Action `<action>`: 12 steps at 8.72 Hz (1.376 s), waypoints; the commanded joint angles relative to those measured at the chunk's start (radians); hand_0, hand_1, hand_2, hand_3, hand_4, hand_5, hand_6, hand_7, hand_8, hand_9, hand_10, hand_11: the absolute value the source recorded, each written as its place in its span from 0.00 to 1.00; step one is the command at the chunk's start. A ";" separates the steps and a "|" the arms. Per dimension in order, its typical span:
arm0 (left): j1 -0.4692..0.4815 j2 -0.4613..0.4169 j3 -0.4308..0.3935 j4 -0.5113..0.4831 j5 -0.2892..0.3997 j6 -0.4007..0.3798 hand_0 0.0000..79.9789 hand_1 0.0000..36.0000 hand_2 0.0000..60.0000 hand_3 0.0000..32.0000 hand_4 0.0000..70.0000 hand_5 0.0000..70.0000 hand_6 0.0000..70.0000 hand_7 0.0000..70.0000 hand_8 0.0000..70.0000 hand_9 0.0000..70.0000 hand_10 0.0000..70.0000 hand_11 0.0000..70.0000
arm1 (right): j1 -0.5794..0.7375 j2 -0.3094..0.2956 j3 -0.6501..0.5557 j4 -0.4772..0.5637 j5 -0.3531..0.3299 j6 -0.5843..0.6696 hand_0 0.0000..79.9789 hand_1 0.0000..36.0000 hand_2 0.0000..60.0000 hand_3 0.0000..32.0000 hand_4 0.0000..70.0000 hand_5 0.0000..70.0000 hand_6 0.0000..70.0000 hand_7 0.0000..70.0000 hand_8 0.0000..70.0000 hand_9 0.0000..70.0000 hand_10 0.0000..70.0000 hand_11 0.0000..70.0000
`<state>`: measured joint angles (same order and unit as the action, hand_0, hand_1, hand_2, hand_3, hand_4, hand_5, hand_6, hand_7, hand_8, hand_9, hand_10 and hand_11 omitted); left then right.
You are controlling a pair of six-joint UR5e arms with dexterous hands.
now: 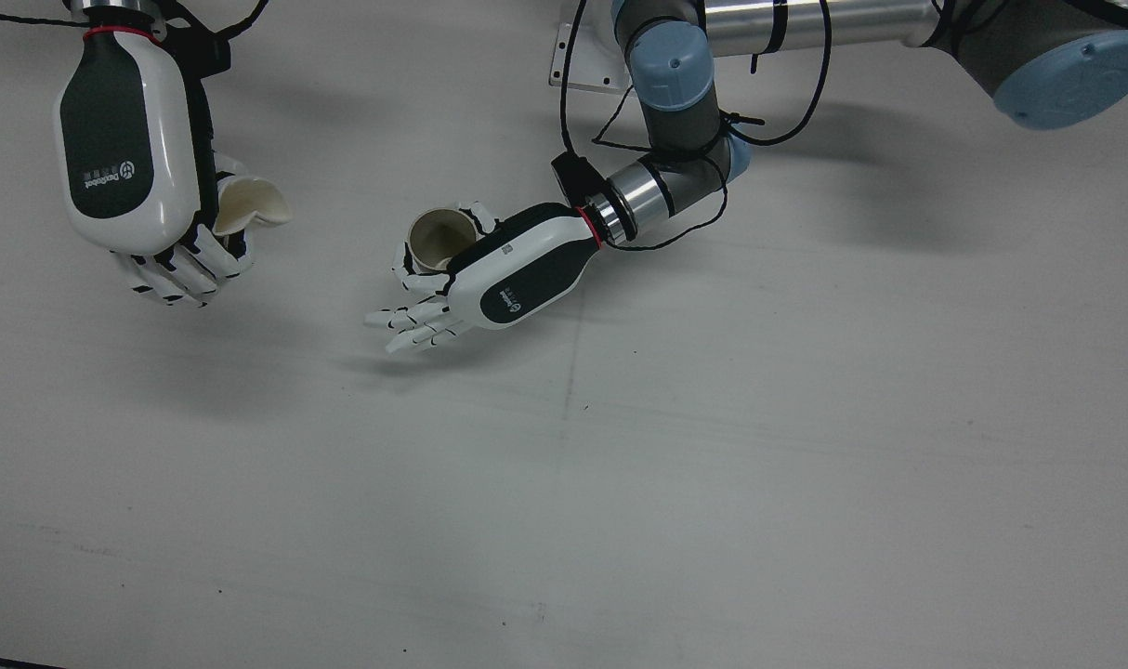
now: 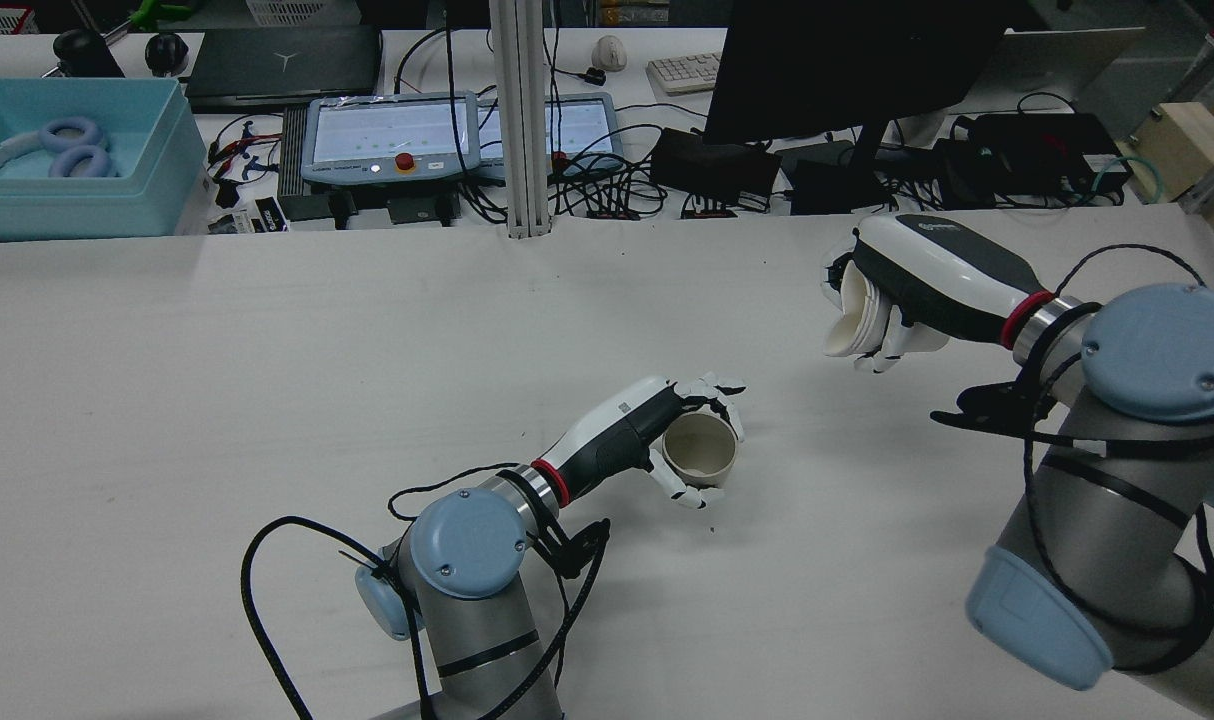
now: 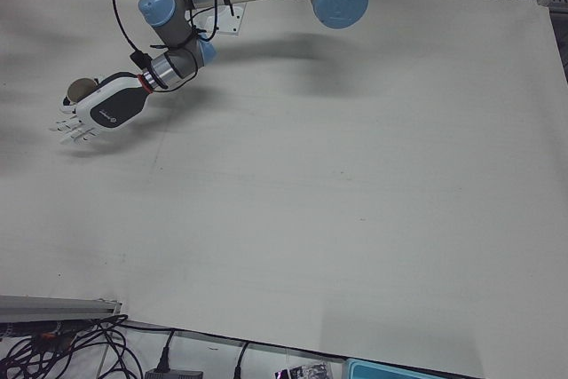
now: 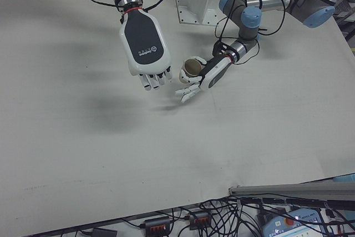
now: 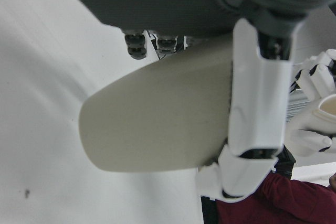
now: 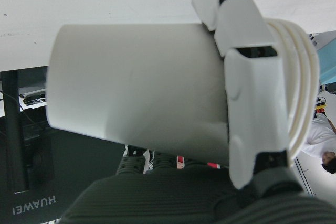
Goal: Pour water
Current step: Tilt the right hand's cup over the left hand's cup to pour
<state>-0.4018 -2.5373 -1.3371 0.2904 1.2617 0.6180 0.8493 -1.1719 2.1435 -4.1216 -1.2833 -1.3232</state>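
Note:
A beige cup is held upright above the white table, mouth up. My left hand is shut on it, with the thumb on the robot's side and fingers curled round the far side; some fingers stretch past the cup. The left hand view has the beige cup against the palm. To its side and raised above the table, my right hand is shut on a stack of white cups, tipped on its side with the mouth towards the beige cup.
Beyond the table's far edge stand a light blue bin, two teach pendants, a dark monitor and tangled cables. A person's dark red sleeve shows in the left hand view. The left arm's elbow hangs over the table.

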 commanded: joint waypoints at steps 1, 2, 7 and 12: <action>0.015 -0.049 0.036 0.004 -0.018 0.000 0.91 1.00 1.00 0.00 1.00 1.00 0.20 0.23 0.09 0.03 0.07 0.14 | -0.076 0.055 -0.075 -0.026 0.048 -0.030 1.00 1.00 0.81 0.00 1.00 1.00 0.85 0.88 0.55 0.66 0.43 0.66; 0.017 -0.070 0.070 0.001 -0.019 0.000 0.93 1.00 1.00 0.00 1.00 1.00 0.20 0.23 0.10 0.03 0.07 0.14 | -0.103 0.063 -0.076 -0.028 0.050 -0.030 1.00 1.00 0.82 0.00 1.00 1.00 0.84 0.87 0.55 0.66 0.43 0.66; 0.012 -0.092 0.170 -0.040 -0.030 0.002 0.89 1.00 1.00 0.00 1.00 1.00 0.23 0.26 0.11 0.03 0.09 0.16 | -0.191 0.084 -0.063 -0.049 0.093 -0.028 1.00 1.00 0.82 0.00 1.00 1.00 0.82 0.85 0.55 0.65 0.41 0.64; -0.063 -0.020 -0.029 0.070 0.036 -0.050 0.81 1.00 1.00 0.00 1.00 1.00 0.18 0.22 0.10 0.02 0.07 0.13 | 0.026 0.028 0.129 -0.040 0.105 0.251 1.00 1.00 0.53 0.00 0.65 0.88 0.75 0.73 0.59 0.63 0.64 0.94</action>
<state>-0.4297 -2.6157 -1.2328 0.2764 1.2598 0.6060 0.7341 -1.1146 2.1748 -4.1657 -1.1804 -1.1861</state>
